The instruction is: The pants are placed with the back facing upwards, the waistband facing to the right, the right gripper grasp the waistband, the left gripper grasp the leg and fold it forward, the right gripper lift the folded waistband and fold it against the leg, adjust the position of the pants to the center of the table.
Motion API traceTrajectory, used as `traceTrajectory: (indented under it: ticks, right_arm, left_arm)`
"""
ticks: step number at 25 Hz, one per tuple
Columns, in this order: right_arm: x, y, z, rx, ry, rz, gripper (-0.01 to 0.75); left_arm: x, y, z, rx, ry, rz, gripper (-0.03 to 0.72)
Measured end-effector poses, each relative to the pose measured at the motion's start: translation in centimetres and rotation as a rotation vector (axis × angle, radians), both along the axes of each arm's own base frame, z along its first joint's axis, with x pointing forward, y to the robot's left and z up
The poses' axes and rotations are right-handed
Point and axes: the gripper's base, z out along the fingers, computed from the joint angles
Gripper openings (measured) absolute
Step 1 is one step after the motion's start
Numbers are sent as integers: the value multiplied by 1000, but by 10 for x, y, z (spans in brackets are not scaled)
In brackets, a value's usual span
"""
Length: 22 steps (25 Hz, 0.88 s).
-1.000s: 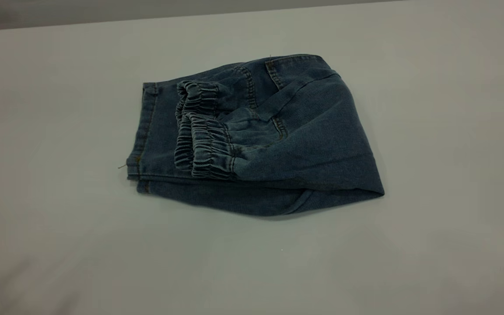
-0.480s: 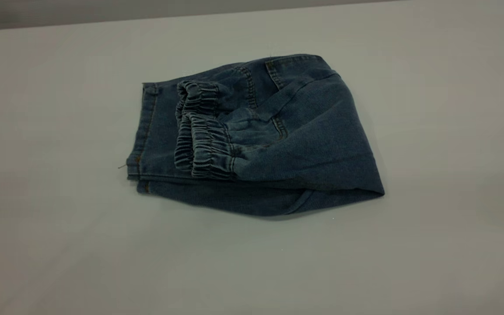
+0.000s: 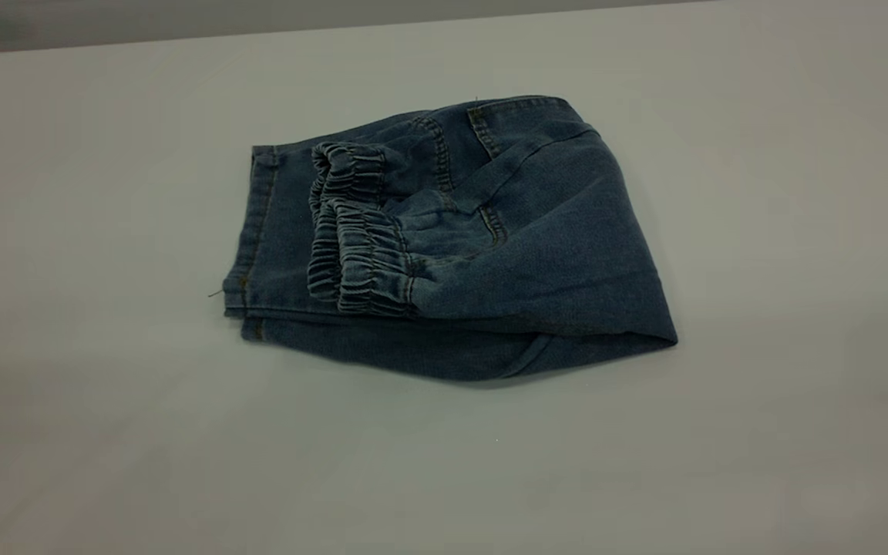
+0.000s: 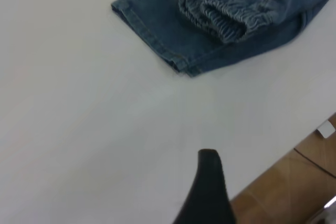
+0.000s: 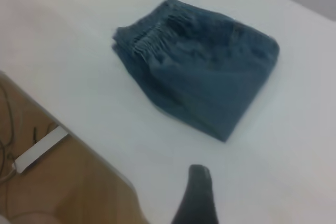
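The pants lie folded into a compact blue denim bundle near the middle of the table. The gathered leg cuffs are turned over onto the upper part, whose waistband sticks out at the left. A back pocket seam shows on top. Neither gripper appears in the exterior view. In the left wrist view the left gripper hangs over bare table near its edge, well away from the pants. The right gripper is likewise off the pants, above the table's edge, and touches nothing.
Brown floor shows past the table's edge in both wrist views. A white power strip with cables lies on the floor on the right arm's side. Bare cloth surrounds the pants on all sides.
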Motion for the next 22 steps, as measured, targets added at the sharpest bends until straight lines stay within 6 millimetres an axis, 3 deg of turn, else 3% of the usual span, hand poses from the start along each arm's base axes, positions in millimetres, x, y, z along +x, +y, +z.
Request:
traceTrajectory:
  ticks: [10, 22]
  right_arm:
    - [0, -12, -8, 4, -65, -150, 479]
    - [6, -11, -14, 27, -63, -164, 432]
  left_arm:
    - [6, -4, -27, 38, 84, 19, 546]
    - [14, -10, -28, -75, 34, 63, 546]
